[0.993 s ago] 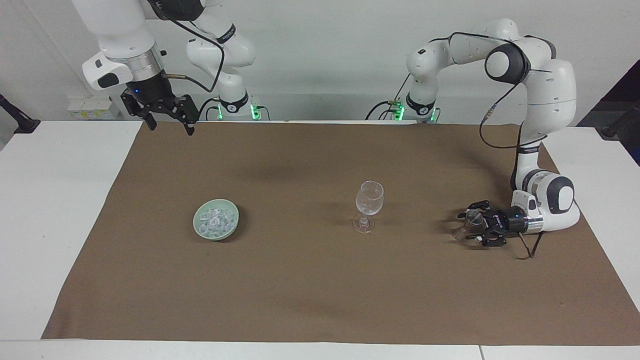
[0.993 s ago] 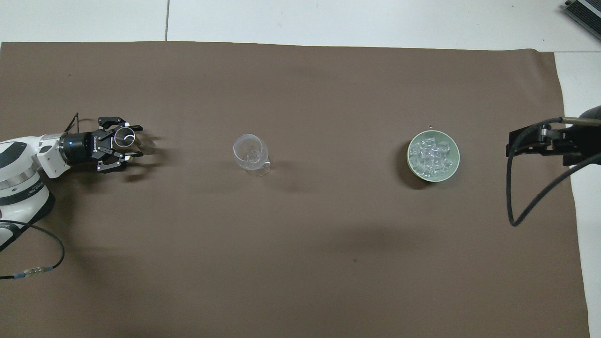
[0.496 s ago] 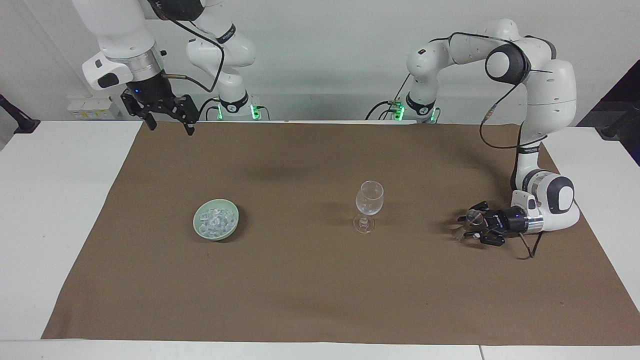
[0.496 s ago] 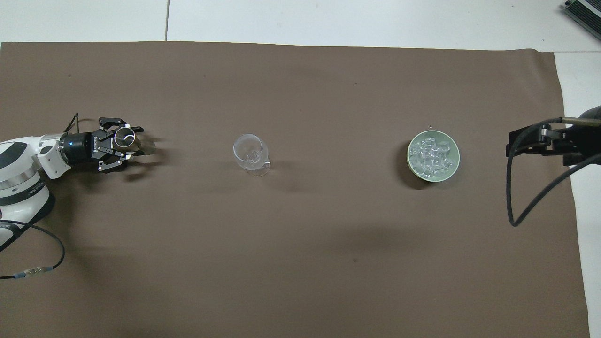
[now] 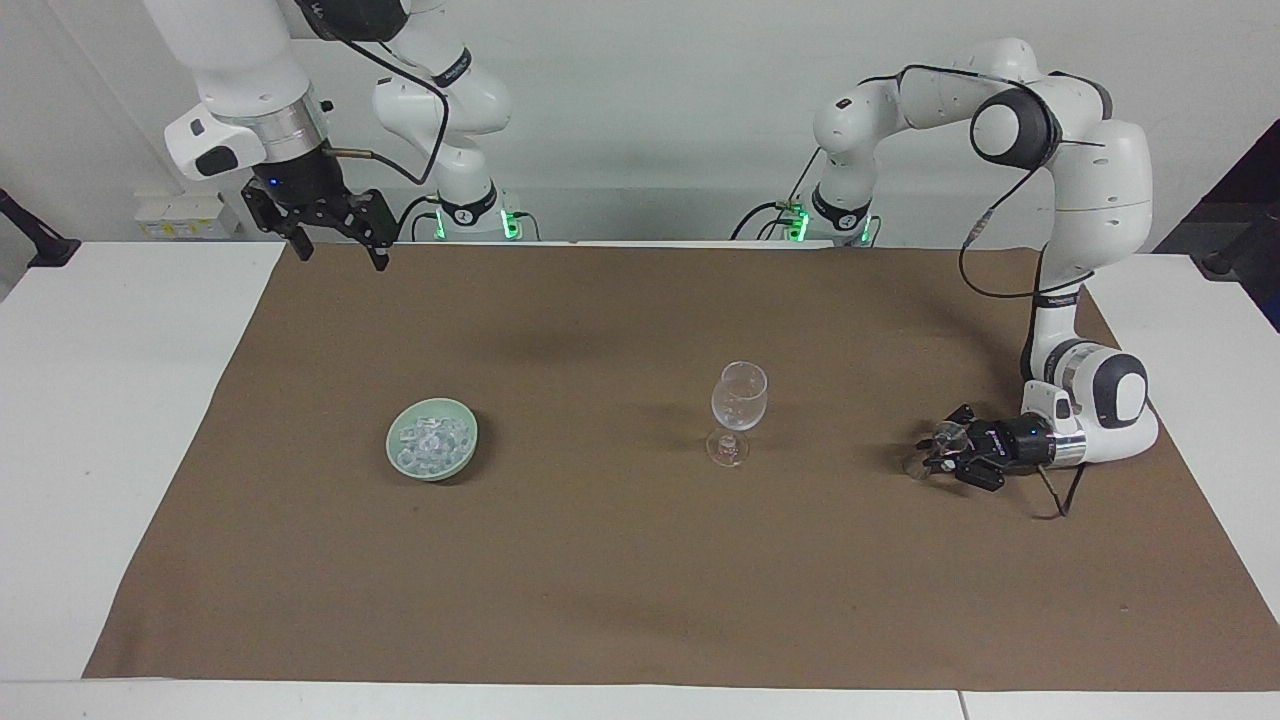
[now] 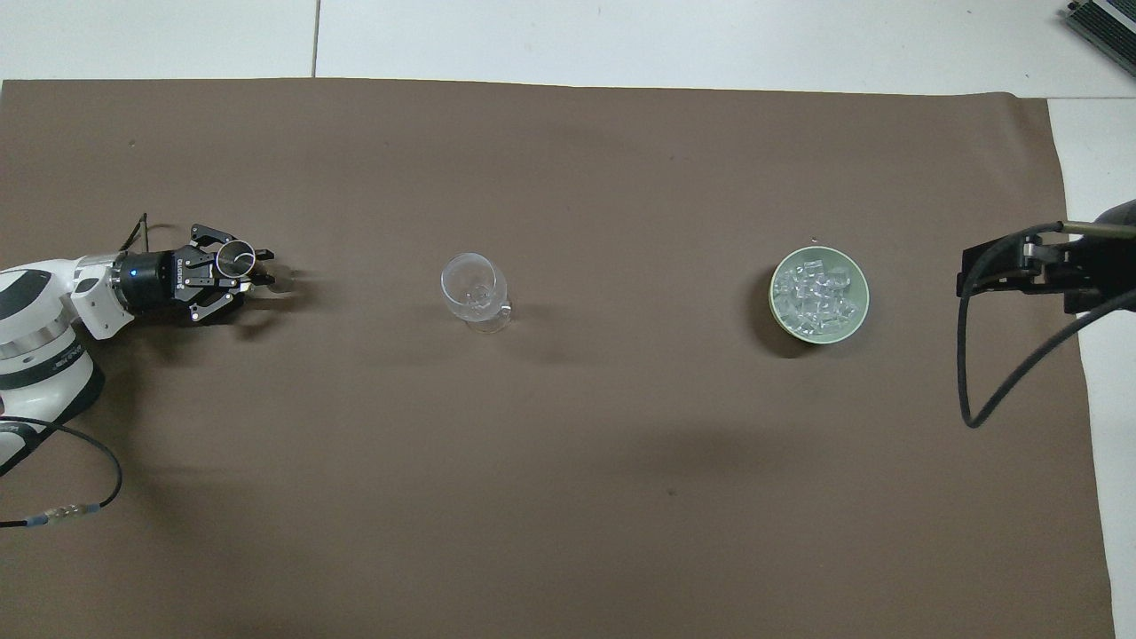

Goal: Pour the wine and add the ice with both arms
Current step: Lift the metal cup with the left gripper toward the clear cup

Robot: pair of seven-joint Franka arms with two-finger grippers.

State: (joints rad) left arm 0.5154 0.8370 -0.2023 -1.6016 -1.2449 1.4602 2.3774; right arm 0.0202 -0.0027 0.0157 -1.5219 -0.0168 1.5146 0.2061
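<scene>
While the right tool (image 5: 335, 232) waits spread and empty, well apart from the wine glass (image 5: 738, 410), the left tool (image 5: 945, 455) is closing on a small clear vessel (image 6: 236, 259), likely for pouring.

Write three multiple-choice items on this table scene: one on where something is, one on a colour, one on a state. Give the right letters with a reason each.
1. Where is the wine glass?
A. In the bowl
B. Standing on the brown mat, between the bowl and the left gripper
C. Held by the right gripper

2. What colour is the bowl that holds the ice?
A. Pale green
B. Red
C. Black

3. What state is the right gripper in?
A. Shut on the ice
B. Down in the bowl
C. Raised and open, holding nothing

Answers:
1. B: the glass stands upright alone on the brown mat, with the left gripper low at its own end around a small clear object.
2. A: its rim shows pale green in both views.
3. C: its fingers hang apart, high over the mat's edge by the robots.
</scene>
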